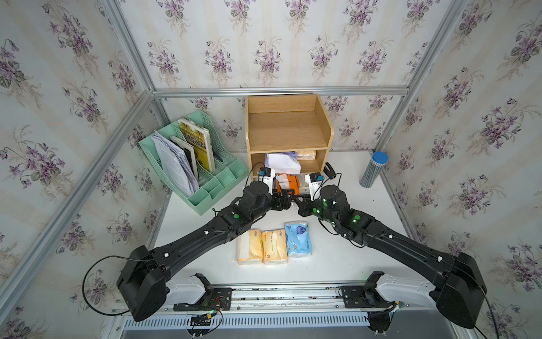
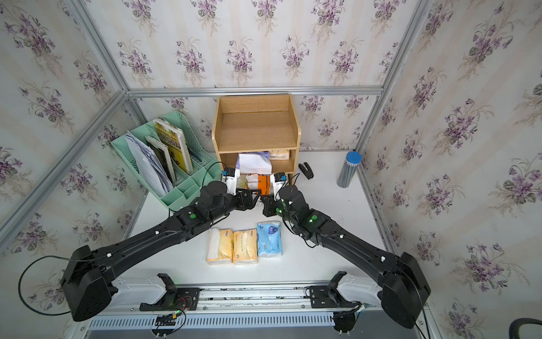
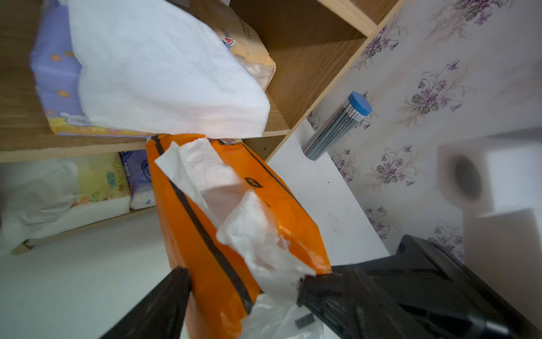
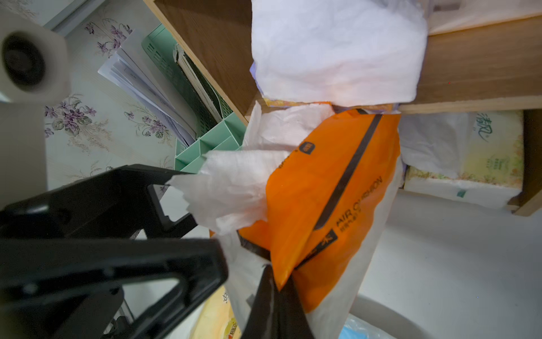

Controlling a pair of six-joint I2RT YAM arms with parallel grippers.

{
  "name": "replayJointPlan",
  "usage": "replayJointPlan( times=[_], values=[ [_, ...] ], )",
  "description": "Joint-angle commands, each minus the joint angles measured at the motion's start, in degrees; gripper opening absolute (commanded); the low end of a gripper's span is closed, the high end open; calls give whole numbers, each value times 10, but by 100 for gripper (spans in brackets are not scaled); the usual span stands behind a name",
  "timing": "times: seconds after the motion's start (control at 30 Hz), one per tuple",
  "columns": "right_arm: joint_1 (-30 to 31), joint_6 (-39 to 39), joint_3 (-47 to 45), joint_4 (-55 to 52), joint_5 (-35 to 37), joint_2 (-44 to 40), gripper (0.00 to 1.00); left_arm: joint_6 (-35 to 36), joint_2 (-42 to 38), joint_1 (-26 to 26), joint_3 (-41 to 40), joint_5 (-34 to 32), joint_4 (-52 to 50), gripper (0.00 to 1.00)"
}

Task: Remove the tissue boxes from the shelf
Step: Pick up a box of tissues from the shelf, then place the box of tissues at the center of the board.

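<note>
Orange plastic and a spill of white tissue mark the orange tissue pack [image 1: 289, 183], which sits tilted between both arms just in front of the wooden shelf [image 1: 287, 129], its far end up by the front edge of the middle tier. The left gripper [image 3: 246, 278] straddles the pack's near end, jaws spread wide with one on each side. The right gripper [image 4: 278, 281] has its jaws pinched together on a fold of the pack's wrapper.

On the middle tier, a purple tissue pack [image 1: 283, 163] draped in a large white sheet lies left of a peach tissue pack [image 1: 306, 154]. In the left wrist view the bottom tier holds a pale yellow tissue pack [image 3: 102, 179], with a purple-and-white tissue pack [image 3: 137, 173] touching it.

Nearer on the white counter [image 1: 337, 249], three packs lie side by side: a left peach pack [image 1: 250, 246], a middle peach pack [image 1: 274, 246] and a light blue tissue pack [image 1: 298, 239] at the right. A mint-green file rack [image 1: 225, 176] holding papers and a yellow-covered book [image 1: 196, 141] stands left of the shelf. A blue-capped pencil tube [image 1: 374, 170] stands well to its right
</note>
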Motion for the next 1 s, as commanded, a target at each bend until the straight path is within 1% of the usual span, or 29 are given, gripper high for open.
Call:
replayJointPlan(
  times=[0.0, 0.23, 0.43, 0.57, 0.7, 0.8, 0.97],
  values=[
    [-3, -15, 18, 13, -8, 11, 0, 30, -6, 1, 4, -23, -9, 86],
    [-4, -13, 29, 3, -6, 8, 0, 38, -19, 2, 7, -34, -41, 91],
    [-4, 1, -20, -6, 1, -29, 0, 36, -64, 3, -26, -67, -72, 97],
    [-4, 2, -79, -21, 27, -68, 0, 37, -108, 5, -45, -90, -100, 100],
    [-10, -7, -122, -56, 49, -109, 0, 38, -154, 5, -60, -110, -135, 99],
    [-30, -11, -146, -91, 57, -145, 0, 32, -188, 6, -77, -127, -152, 99],
    [-72, -25, -175, -142, 54, -223, 0, 27, -232, 6, -100, -136, -162, 99]
  ],
)
